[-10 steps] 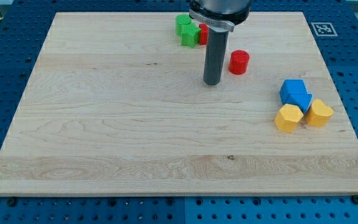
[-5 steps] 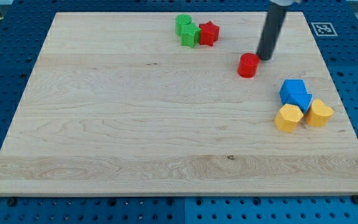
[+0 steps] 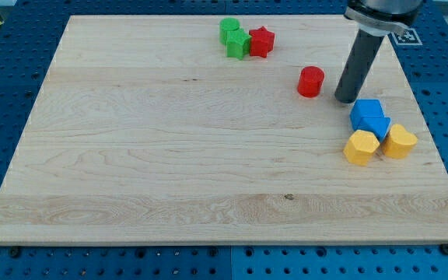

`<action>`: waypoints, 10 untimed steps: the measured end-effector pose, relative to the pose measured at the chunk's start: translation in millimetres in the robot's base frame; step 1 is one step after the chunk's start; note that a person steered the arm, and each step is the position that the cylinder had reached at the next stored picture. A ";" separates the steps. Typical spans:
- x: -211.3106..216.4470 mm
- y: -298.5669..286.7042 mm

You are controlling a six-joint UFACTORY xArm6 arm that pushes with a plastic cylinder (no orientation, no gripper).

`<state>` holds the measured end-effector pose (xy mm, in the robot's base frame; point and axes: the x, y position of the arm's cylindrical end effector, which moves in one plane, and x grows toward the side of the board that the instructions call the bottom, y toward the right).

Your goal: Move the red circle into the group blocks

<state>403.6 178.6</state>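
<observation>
The red circle [image 3: 311, 81] lies on the wooden board [image 3: 169, 155] at the upper right. My tip [image 3: 346, 99] rests on the board just right of it and slightly lower, with a small gap between them. Below right of my tip sits a cluster: two blue blocks [image 3: 369, 117] touching, with a yellow hexagon-like block [image 3: 360, 147] and a yellow heart-like block [image 3: 400, 141] under them. Near the view's top, two green blocks [image 3: 232, 36] and a red star [image 3: 261, 41] form another cluster.
A fiducial marker [image 3: 405, 36] sits just beyond the board's top right corner. Blue perforated table surface [image 3: 6, 78] surrounds the board.
My tip went from left of the red circle, around above it, to its right and lower. The red circle shifted a little right and down. The other blocks stayed put.
</observation>
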 end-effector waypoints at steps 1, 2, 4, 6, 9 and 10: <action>-4.5 -8.5; -6.0 -22.9; -18.8 -62.1; -28.8 -14.1; -45.1 -42.0; -50.2 -67.3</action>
<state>353.5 111.3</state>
